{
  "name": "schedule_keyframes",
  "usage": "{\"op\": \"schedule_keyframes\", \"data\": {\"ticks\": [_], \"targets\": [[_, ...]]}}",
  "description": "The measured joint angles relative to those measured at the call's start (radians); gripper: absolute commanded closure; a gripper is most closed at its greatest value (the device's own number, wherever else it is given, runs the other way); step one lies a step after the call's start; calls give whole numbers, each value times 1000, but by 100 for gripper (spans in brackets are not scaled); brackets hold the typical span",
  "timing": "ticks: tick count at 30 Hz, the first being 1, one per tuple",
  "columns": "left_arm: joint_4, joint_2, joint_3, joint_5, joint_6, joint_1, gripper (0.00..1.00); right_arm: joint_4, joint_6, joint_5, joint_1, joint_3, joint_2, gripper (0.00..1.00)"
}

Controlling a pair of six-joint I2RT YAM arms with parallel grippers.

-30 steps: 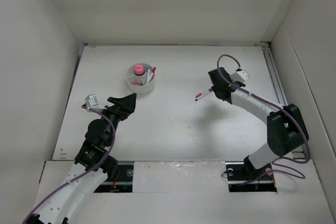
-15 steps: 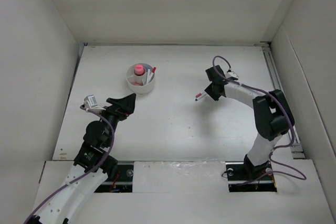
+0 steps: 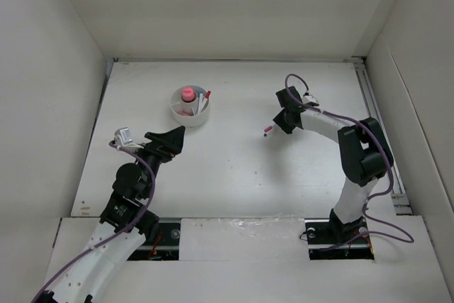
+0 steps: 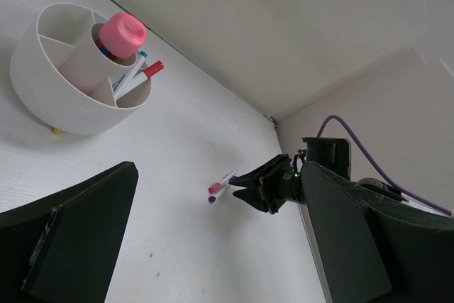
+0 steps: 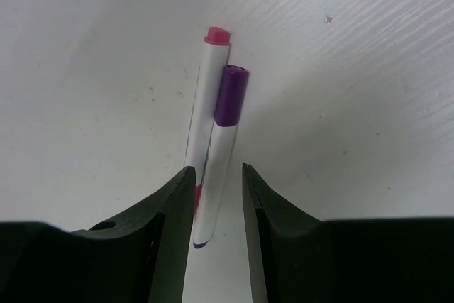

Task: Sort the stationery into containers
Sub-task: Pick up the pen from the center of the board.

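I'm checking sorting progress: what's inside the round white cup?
The cup holds a pink-topped cylinder at its middle, plus a red-capped pen and a blue-tipped pen leaning beside it. The walls hide the compartment floors and the pens' lower ends.

R hand [image 4: 241, 183] at 2 pens [image 4: 220, 188], cup [image 4: 50, 97] apart.

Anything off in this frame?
Yes: the right gripper straddles two pens at once, a pink-capped pen and a purple-capped pen, side by side, well away from the cup. Whether it grips either is unclear.
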Motion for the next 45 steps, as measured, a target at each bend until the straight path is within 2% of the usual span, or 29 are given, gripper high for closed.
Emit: {"op": "schedule_keyframes", "data": {"ticks": [6,15,17,21,31,33,34,35,38,44,45], "targets": [[3,8,0,7,0,0,0,-24,-2,21,0,48,40,70],[3,8,0,7,0,0,0,-90,-8,44,3,73,58,75],[2,6,0,7,0,0,0,-104,-16,47,11,89,69,79],[-5,-1,0,6,0,0,0,-121,-36,48,51,130,96,85],[-17,-6,0,0,0,0,0,-116,-55,10,198,97,67,85],[-18,-6,0,0,0,0,0,-120,-55,5,219,71,45,79],[-19,-6,0,0,0,0,0,-125,-54,4,225,64,38,74],[-19,-6,0,0,0,0,0,-127,-53,4,230,59,35,61],[-19,-6,0,0,0,0,0,-138,-53,9,230,57,34,49],[-19,-6,0,0,0,0,0,-141,-76,14,196,86,66,48],[-19,-6,0,0,0,0,0,-139,-79,14,191,93,73,52]]}}
